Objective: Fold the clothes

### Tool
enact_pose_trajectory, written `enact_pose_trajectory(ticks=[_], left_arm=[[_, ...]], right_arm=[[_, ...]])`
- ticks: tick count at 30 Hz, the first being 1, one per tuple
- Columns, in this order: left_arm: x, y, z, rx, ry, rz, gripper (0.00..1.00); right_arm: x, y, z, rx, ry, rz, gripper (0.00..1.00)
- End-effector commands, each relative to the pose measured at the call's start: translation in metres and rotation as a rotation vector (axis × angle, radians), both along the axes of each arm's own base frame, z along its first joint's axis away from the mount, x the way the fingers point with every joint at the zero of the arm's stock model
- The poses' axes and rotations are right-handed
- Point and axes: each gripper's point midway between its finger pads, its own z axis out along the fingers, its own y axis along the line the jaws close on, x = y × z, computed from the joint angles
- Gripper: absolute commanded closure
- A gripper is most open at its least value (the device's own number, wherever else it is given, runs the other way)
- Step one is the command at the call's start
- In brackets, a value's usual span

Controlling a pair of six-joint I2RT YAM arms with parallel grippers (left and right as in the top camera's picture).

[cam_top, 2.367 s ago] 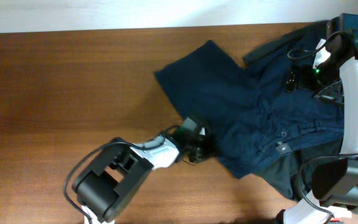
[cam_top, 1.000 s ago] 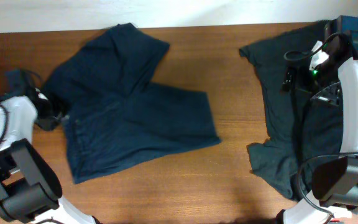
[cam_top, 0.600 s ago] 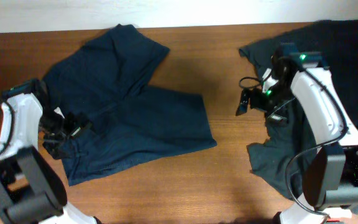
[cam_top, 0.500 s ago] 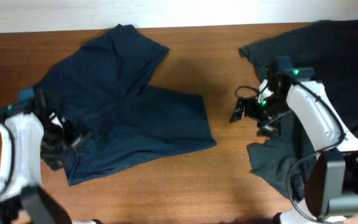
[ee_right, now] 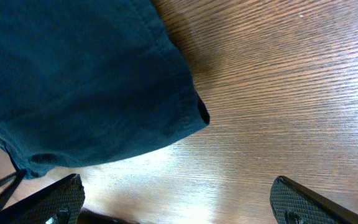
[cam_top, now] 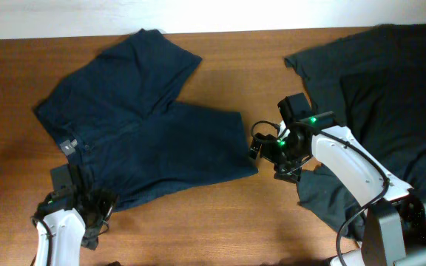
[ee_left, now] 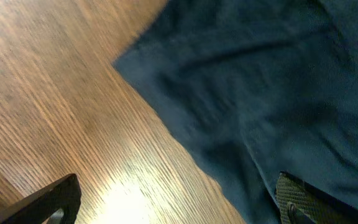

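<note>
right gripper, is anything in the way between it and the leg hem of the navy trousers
Nothing visible. The right gripper hangs open close by the hem corner of the navy trousers, with only bare table between them. The black T-shirt lies on the arm's far side, away from that gap.

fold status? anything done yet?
Done: trousers lie spread flat, apart from the T-shirt. In hand: both grippers are open at trouser edges, left gripper at the waistband end, right gripper at a leg-hem corner; nothing gripped. Left: every fold; the T-shirt lies rumpled.
</note>
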Motion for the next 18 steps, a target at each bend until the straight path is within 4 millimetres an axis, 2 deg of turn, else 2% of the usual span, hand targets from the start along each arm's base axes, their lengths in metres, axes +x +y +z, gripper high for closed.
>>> enact_pose_trajectory(ticks=[1,3,7,11,16,18], left_arm=[[0.000,0.017,-0.006,0.093,-0.013,0.069,0.01],[0.007,0.026,-0.004,0.141,-0.043,0.077,0.01],[0.020,0.030,-0.006,0.157,-0.110,0.080,0.05],[0.022,0.027,-0.007,0.138,-0.117,0.076,0.11],[0.022,0.025,-0.022,0.114,-0.070,0.072,0.11],[0.025,0.026,-0.031,0.109,-0.054,0.071,0.34]], right_arm=[[-0.001,-0.002,-0.002,-0.022,0.030,-0.090,0.01],[0.001,-0.002,-0.002,-0.024,0.022,-0.090,0.01],[-0.002,0.007,-0.002,-0.032,0.009,-0.054,0.01],[-0.003,0.009,-0.004,-0.055,-0.003,-0.039,0.01],[-0.003,0.008,-0.004,-0.058,-0.004,-0.040,0.01],[-0.003,0.008,-0.004,-0.058,-0.004,-0.040,0.01]])
